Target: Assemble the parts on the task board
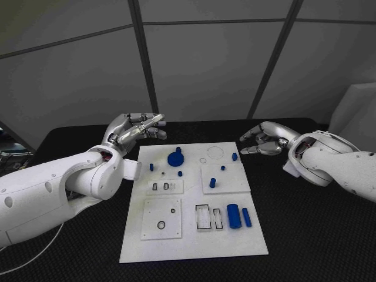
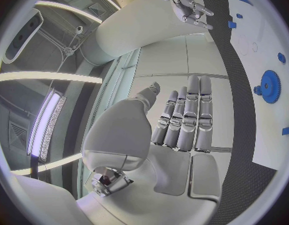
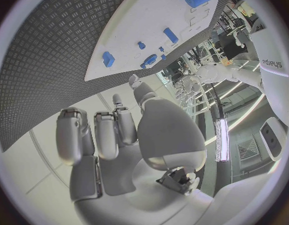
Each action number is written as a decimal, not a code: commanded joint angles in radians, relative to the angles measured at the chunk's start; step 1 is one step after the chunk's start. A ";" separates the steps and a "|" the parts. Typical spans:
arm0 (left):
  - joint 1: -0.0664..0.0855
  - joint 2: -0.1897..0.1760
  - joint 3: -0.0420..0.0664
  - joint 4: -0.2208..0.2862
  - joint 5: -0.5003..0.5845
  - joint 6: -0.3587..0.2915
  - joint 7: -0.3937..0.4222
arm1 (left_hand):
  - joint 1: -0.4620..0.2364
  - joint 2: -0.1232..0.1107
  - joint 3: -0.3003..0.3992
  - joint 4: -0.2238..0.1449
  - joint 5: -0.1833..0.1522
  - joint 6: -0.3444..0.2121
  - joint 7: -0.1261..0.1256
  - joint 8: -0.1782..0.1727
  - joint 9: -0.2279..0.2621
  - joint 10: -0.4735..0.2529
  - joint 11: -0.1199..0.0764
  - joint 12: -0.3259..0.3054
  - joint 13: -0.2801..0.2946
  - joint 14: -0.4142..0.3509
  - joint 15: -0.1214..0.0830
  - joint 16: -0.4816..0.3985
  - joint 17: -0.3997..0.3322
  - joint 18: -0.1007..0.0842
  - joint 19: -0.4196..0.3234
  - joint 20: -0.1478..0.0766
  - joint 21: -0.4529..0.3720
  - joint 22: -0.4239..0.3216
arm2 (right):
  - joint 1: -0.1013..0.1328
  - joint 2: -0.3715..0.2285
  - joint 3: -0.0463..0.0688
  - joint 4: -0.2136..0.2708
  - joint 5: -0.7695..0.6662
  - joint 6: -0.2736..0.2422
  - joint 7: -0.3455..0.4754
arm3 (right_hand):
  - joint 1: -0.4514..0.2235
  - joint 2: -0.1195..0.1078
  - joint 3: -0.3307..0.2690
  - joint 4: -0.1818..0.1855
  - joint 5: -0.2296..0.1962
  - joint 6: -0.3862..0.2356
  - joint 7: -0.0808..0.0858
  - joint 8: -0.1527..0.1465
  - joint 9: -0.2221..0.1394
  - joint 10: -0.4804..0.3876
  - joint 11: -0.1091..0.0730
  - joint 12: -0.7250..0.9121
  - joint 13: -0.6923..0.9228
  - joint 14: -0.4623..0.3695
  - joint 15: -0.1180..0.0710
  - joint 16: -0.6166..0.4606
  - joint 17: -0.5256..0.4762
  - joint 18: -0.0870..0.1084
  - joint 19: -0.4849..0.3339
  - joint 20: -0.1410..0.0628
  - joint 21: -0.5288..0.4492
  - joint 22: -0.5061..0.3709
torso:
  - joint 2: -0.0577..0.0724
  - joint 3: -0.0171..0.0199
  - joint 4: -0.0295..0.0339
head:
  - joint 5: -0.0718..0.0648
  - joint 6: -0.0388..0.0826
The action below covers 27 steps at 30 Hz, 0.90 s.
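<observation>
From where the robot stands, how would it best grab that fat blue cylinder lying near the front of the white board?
Probably from straight above, fingers closing across its round sides at the middle. The large blue cylinder lies flat on the task board, long axis pointing away from the robot, with a thinner blue pin close on its right, so the right hand should come down carefully.

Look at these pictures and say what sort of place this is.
Probably a robotics lab or test cell: a white task board with small blue parts lies on a black table, grey panel walls stand behind, and strip lights hang overhead.
</observation>
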State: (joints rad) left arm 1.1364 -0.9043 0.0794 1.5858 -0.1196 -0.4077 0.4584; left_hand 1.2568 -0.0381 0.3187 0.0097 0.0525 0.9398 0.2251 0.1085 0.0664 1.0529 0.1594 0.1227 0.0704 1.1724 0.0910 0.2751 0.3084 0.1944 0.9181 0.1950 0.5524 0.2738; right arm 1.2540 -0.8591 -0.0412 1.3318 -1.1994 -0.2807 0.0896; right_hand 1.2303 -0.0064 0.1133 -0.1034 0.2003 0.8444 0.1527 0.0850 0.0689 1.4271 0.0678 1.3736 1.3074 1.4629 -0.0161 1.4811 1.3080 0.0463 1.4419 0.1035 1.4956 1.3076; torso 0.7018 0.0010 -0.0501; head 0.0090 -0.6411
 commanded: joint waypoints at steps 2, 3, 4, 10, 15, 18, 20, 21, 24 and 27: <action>0.000 0.004 0.001 -0.003 0.009 0.023 0.003 | 0.008 0.008 -0.001 -0.007 0.004 -0.004 0.004 -0.007 0.000 -0.008 0.002 -0.003 -0.001 -0.004 0.003 -0.006 0.002 -0.013 -0.008 0.002 -0.002 -0.002 | -0.017 0.019 0.000 -0.029 -0.042 0.010 0.007 | -0.004 -0.004 -0.008 0.000 0.004 -0.010 0.001 -0.002 -0.001 -0.005 -0.001 -0.004 0.033 0.073 0.007 -0.003 0.111 -0.002 -0.006 -0.002 -0.007 0.058 | 0.000 -0.0010 0.0012 | -0.002 -0.006; 0.000 0.004 0.001 -0.004 0.010 0.023 0.003 | 0.009 0.008 -0.001 -0.007 0.004 -0.004 0.004 -0.007 0.000 -0.008 0.002 -0.003 -0.001 -0.004 0.003 -0.007 0.003 -0.013 -0.008 0.002 -0.002 -0.002 | -0.021 0.026 0.000 -0.039 -0.049 0.008 0.007 | -0.004 -0.004 -0.008 0.000 0.005 -0.010 0.001 -0.002 -0.001 -0.005 -0.001 -0.003 0.033 0.073 0.007 -0.003 0.112 -0.002 -0.006 -0.002 -0.007 0.058 | 0.000 -0.0014 0.0014 | -0.002 -0.006; 0.000 0.005 0.001 -0.004 0.010 0.024 0.003 | 0.009 0.008 -0.001 -0.007 0.004 -0.004 0.004 -0.007 0.000 -0.008 0.002 -0.003 -0.001 -0.004 0.003 -0.007 0.003 -0.013 -0.008 0.002 -0.002 -0.002 | -0.025 0.033 0.000 -0.049 -0.055 0.006 0.006 | -0.004 -0.004 -0.009 -0.001 0.007 -0.012 0.001 -0.002 -0.001 -0.004 -0.001 -0.003 0.034 0.073 0.007 -0.002 0.112 -0.002 -0.006 -0.002 -0.007 0.058 | 0.001 -0.0007 0.0018 | -0.001 -0.007; -0.001 0.007 0.001 -0.005 0.010 0.027 0.001 | 0.009 0.008 -0.001 -0.007 0.004 -0.004 0.004 -0.007 0.000 -0.008 0.002 -0.003 -0.001 -0.004 0.003 -0.007 0.003 -0.013 -0.008 0.002 -0.002 -0.002 | -0.044 0.075 0.000 -0.099 -0.077 0.005 0.011 | 0.004 -0.002 -0.009 -0.004 0.011 -0.015 0.000 0.000 0.000 -0.003 -0.001 -0.001 0.036 0.074 0.007 -0.001 0.115 -0.003 -0.005 -0.001 -0.006 0.059 | 0.001 -0.0013 0.0028 | -0.002 -0.015; -0.002 0.007 0.001 -0.006 0.010 0.028 0.001 | 0.009 0.008 -0.001 -0.007 0.004 -0.004 0.004 -0.007 0.000 -0.008 0.002 -0.003 -0.001 -0.004 0.003 -0.007 0.003 -0.013 -0.008 0.002 -0.002 -0.002 | -0.057 0.097 0.000 -0.120 -0.089 0.009 0.012 | 0.025 0.010 -0.001 -0.013 0.012 0.002 -0.001 0.018 0.005 -0.001 -0.002 0.002 0.040 0.075 0.006 0.001 0.118 -0.003 -0.004 -0.002 -0.006 0.061 | 0.001 -0.0023 0.0009 | -0.001 -0.018; -0.002 0.007 0.001 -0.006 0.010 0.028 0.001 | 0.011 0.009 0.000 -0.009 0.004 -0.004 0.004 -0.008 0.000 -0.009 0.003 -0.003 -0.001 -0.005 0.003 -0.008 0.003 -0.013 -0.008 0.002 -0.002 -0.002 | -0.061 0.104 0.000 -0.129 -0.092 -0.001 0.013 | 0.025 0.013 0.000 -0.013 0.011 0.004 -0.001 0.020 0.006 0.001 -0.002 0.005 0.044 0.076 0.006 0.003 0.122 -0.004 -0.001 -0.002 -0.005 0.065 | 0.001 -0.0022 0.0008 | 0.000 -0.019; -0.002 0.007 0.001 -0.007 0.010 0.029 0.000 | 0.011 0.009 0.000 -0.009 0.004 -0.004 0.004 -0.008 0.000 -0.009 0.003 -0.003 -0.001 -0.005 0.003 -0.008 0.003 -0.013 -0.008 0.002 -0.002 -0.002 | -0.062 0.108 0.000 -0.134 -0.092 -0.012 0.012 | 0.024 0.015 0.000 -0.012 0.009 0.006 -0.001 0.022 0.006 0.005 -0.002 0.010 0.049 0.077 0.006 0.006 0.127 -0.005 0.003 -0.002 -0.002 0.072 | 0.001 -0.0022 0.0010 | -0.001 -0.019; -0.003 0.007 0.001 -0.007 0.010 0.029 0.000 | 0.011 0.009 0.000 -0.009 0.004 -0.004 0.004 -0.008 0.000 -0.009 0.003 -0.003 -0.001 -0.005 0.003 -0.008 0.003 -0.013 -0.008 0.002 -0.002 -0.002 | -0.063 0.109 0.000 -0.137 -0.091 -0.015 0.012 | 0.024 0.017 0.000 -0.011 0.009 0.006 0.000 0.023 0.006 0.007 -0.002 0.012 0.051 0.078 0.006 0.008 0.129 -0.005 0.005 -0.002 -0.001 0.074 | 0.000 -0.0022 0.0013 | -0.001 -0.019; -0.003 0.007 0.001 -0.007 0.010 0.030 0.000 | 0.011 0.009 0.000 -0.009 0.004 -0.004 0.004 -0.008 0.000 -0.009 0.003 -0.003 -0.001 -0.005 0.003 -0.008 0.003 -0.013 -0.008 0.002 -0.002 -0.002 | -0.064 0.113 0.000 -0.143 -0.089 -0.022 0.010 | 0.022 0.019 0.000 -0.010 0.008 0.007 0.000 0.024 0.006 0.009 -0.002 0.015 0.055 0.078 0.007 0.009 0.132 -0.006 0.007 -0.002 0.000 0.077 | 0.000 -0.0021 0.0008 | 0.000 -0.018; -0.003 0.008 0.001 -0.008 0.010 0.031 -0.001 | 0.011 0.009 0.000 -0.009 0.004 -0.004 0.004 -0.008 0.000 -0.009 0.003 -0.003 -0.001 -0.005 0.003 -0.008 0.003 -0.013 -0.008 0.002 -0.002 -0.002 | -0.064 0.116 0.000 -0.146 -0.088 -0.027 0.008 | 0.022 0.021 0.001 -0.009 0.007 0.007 0.001 0.025 0.006 0.010 -0.001 0.016 0.055 0.079 0.007 0.011 0.133 -0.007 0.008 -0.001 0.001 0.079 | 0.000 -0.0021 0.0010 | -0.001 -0.019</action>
State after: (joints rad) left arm 1.1326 -0.8979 0.0792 1.5773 -0.1127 -0.3909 0.4568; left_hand 1.2622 -0.0327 0.3215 0.0069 0.0525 0.9398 0.2251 0.1051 0.0664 1.0490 0.1633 0.1227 0.0703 1.1724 0.0910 0.2710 0.3107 0.1944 0.9144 0.1987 0.5524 0.2738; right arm 1.1880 -0.7440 -0.0415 1.1863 -1.2791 -0.2869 0.0917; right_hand 1.2491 0.0046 0.1123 -0.1135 0.2119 0.8454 0.1527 0.1073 0.0741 1.4276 0.0675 1.3856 1.3074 1.4667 -0.0124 1.4872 1.3077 0.0464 1.4419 0.1034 1.4956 1.3075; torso 0.7024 -0.0012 -0.0491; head 0.0088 -0.6598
